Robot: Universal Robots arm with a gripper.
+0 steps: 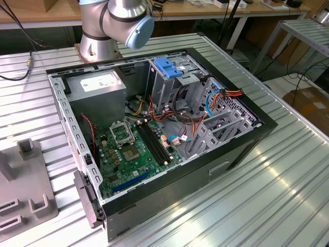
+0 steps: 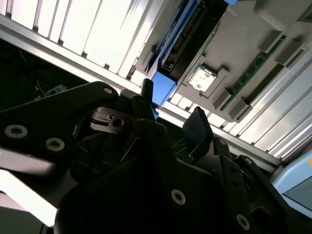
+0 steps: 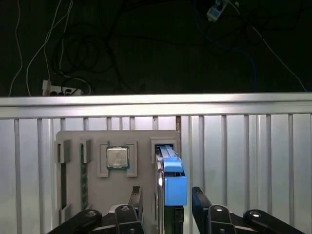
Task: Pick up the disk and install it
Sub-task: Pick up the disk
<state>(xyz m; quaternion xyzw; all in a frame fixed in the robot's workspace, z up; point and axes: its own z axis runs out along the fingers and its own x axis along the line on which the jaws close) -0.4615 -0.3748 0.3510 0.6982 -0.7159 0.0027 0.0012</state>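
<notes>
The claw (image 3: 167, 191) is about half open. Its two black fingers (image 3: 199, 204) stand one on each side of the disk (image 3: 174, 183), and a small gap shows on both sides, so it holds nothing.

The disk stands on its thin edge in a narrow slot of a flat grey holder (image 3: 117, 192), directly between the fingers. Its carrier is bright blue plastic with a smooth, blocky end. The metal body next to the blue part is dark and thin from this side. In the second wrist view the same blue block (image 2: 165, 90) sits just past the tips of the fingers.

The holder lies on the desk (image 3: 243, 161), which is made of long pale metal slats with a shine. Further from the claw than the disk, a square pocket of the holder keeps a processor chip (image 3: 117, 157) with a flat silver lid. Beyond it, a slim green memory stick (image 3: 83, 178) stands in a long slot.

In the exterior view a black computer case (image 1: 247, 149) lies open on the slatted desk. Inside it are a green motherboard (image 1: 133, 154), a grey boxy power supply (image 1: 97, 87), coloured cables and a tall metal drive cage (image 1: 164, 87) with a blue latch (image 1: 167, 67) on top. The arm (image 1: 115, 23) is silver with light blue caps.
</notes>
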